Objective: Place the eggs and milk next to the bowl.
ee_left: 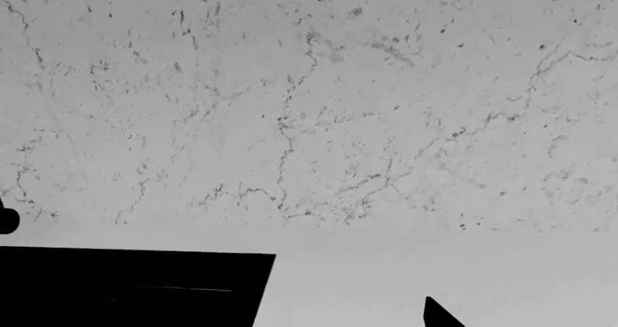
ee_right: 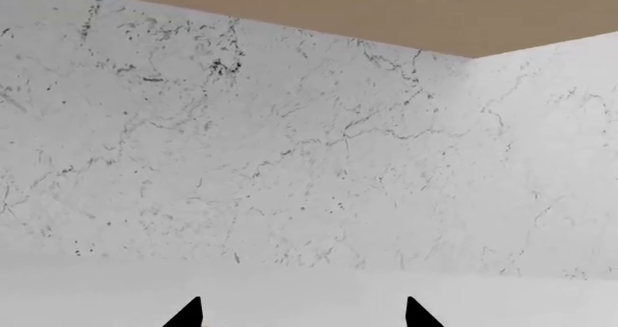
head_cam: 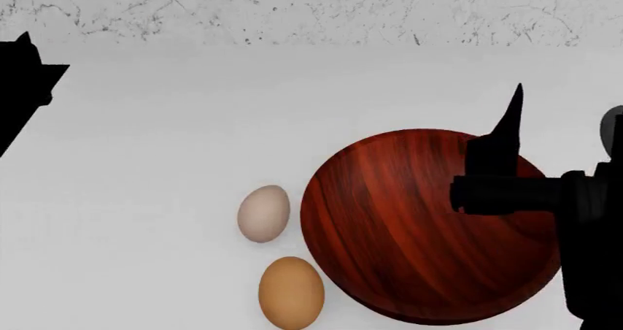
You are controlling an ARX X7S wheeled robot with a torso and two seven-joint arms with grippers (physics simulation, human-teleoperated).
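Note:
The bowl [head_cam: 409, 235], big, round, of dark red-brown wood, stands on the white counter at the lower right of the head view. Just to its left lie the two eggs, a pale one [head_cam: 264, 213] and an orange-brown one [head_cam: 291, 292], close to the bowl's rim. My right gripper [head_cam: 511, 118] hovers over the bowl's right part, pointing at the back wall. In the right wrist view the right gripper [ee_right: 304, 316] is open with nothing between its tips. My left gripper [head_cam: 25, 60] is at the far left edge; in its wrist view the left gripper [ee_left: 348, 316] is open and empty. The milk is out of view.
A marbled white wall [head_cam: 311, 9] runs along the back of the counter [head_cam: 195, 111]. The right wrist view shows that wall meeting a side wall [ee_right: 540, 160] in a corner under a tan strip.

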